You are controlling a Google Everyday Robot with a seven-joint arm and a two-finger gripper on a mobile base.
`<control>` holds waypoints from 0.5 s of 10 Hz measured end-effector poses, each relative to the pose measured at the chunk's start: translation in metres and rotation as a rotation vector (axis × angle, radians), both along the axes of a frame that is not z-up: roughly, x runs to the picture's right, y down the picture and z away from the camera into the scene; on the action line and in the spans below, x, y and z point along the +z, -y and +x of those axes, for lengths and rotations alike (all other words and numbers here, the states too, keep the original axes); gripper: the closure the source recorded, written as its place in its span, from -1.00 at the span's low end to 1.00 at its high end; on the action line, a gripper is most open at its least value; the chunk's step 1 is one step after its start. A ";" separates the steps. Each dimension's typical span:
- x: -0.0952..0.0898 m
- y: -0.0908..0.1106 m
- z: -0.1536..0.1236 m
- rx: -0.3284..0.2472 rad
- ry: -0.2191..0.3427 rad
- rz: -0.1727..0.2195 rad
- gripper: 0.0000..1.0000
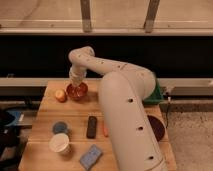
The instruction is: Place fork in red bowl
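In the camera view, the claw (76, 82) hangs just above the small glossy orange-red bowl (77, 92) at the far end of the wooden counter (75, 122). The claw is about half open and opening, though I cannot make out the fork, so the placing looks close to its end but unconfirmed. The white arm (117, 75) reaches over the bowl, wrist bent downward.

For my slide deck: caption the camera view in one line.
White arm reaches across the wooden table, gripper just above the red bowl beside an orange fruit.
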State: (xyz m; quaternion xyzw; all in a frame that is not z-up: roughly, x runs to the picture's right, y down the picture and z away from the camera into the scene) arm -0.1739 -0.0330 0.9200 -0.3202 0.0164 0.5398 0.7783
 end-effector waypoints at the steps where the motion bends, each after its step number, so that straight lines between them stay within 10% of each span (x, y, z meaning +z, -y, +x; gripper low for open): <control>1: 0.003 -0.001 0.004 0.003 -0.003 -0.006 -0.34; 5: 0.004 -0.005 0.013 0.008 -0.009 -0.020 -0.60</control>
